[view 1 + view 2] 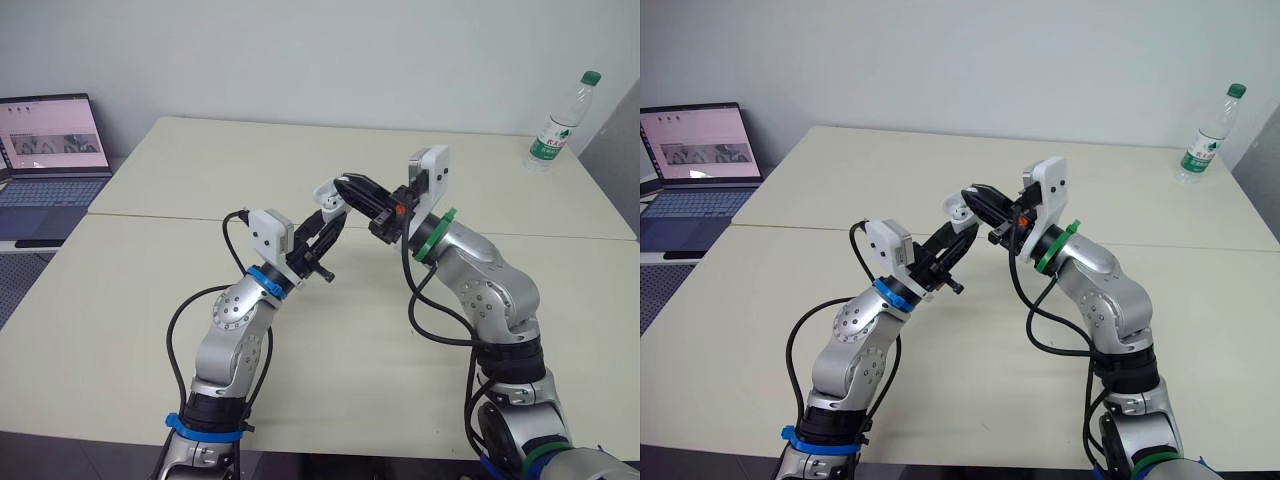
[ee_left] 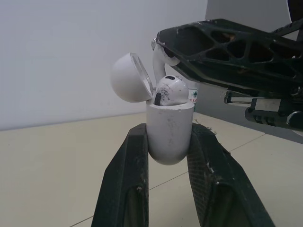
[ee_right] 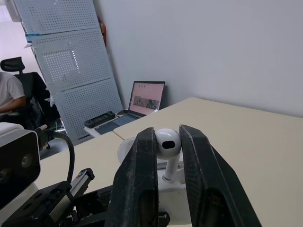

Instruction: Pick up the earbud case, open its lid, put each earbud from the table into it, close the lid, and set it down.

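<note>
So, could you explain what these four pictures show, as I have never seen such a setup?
It is a humanoid robot with two arms, each ending in a two-fingered gripper. Two pictures come from its head, looking down over a beige table; two from cameras on its wrists. The left gripper holds the earbud case, lid open, one earbud seated inside. The right gripper pinches a second earbud at its opening. A water bottle stands near the table's far right corner; a laptop sits off to the left.
</note>
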Robot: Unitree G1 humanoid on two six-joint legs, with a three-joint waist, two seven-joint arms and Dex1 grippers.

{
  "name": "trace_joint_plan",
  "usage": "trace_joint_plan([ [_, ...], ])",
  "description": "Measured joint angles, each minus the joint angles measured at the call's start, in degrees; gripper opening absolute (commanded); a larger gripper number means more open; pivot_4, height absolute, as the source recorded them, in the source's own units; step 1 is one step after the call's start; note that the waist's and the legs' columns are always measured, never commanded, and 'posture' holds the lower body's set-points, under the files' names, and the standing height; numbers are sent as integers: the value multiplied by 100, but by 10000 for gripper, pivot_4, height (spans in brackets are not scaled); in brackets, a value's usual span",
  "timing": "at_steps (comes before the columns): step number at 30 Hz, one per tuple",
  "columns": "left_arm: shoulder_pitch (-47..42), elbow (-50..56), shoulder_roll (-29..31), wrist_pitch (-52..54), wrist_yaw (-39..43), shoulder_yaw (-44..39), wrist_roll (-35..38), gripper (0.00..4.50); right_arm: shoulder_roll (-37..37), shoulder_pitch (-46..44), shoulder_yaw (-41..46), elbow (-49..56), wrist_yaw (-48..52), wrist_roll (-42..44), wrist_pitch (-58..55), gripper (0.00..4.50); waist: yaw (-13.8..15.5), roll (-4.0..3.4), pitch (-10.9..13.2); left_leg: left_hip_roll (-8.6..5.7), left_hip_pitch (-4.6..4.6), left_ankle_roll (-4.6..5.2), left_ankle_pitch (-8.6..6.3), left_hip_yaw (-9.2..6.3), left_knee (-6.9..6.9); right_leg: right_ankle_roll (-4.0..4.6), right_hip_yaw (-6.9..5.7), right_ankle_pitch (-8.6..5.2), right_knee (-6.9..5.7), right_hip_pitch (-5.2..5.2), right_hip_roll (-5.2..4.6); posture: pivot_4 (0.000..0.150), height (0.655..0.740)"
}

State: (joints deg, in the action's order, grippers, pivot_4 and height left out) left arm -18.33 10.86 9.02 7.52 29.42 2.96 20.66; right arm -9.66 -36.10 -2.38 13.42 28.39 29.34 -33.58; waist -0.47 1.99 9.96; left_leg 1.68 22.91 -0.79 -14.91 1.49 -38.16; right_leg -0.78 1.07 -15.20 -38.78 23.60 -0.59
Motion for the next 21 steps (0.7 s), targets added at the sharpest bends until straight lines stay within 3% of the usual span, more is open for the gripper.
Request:
trace_joint_plan([
  [21, 45, 32, -32, 80, 8, 10, 108, 7435, -115, 205, -301, -158, 262, -628, 990, 3454, 2, 0, 0, 1, -1, 0, 0, -1, 1, 0, 0, 0, 1, 0, 0, 1500, 7400],
])
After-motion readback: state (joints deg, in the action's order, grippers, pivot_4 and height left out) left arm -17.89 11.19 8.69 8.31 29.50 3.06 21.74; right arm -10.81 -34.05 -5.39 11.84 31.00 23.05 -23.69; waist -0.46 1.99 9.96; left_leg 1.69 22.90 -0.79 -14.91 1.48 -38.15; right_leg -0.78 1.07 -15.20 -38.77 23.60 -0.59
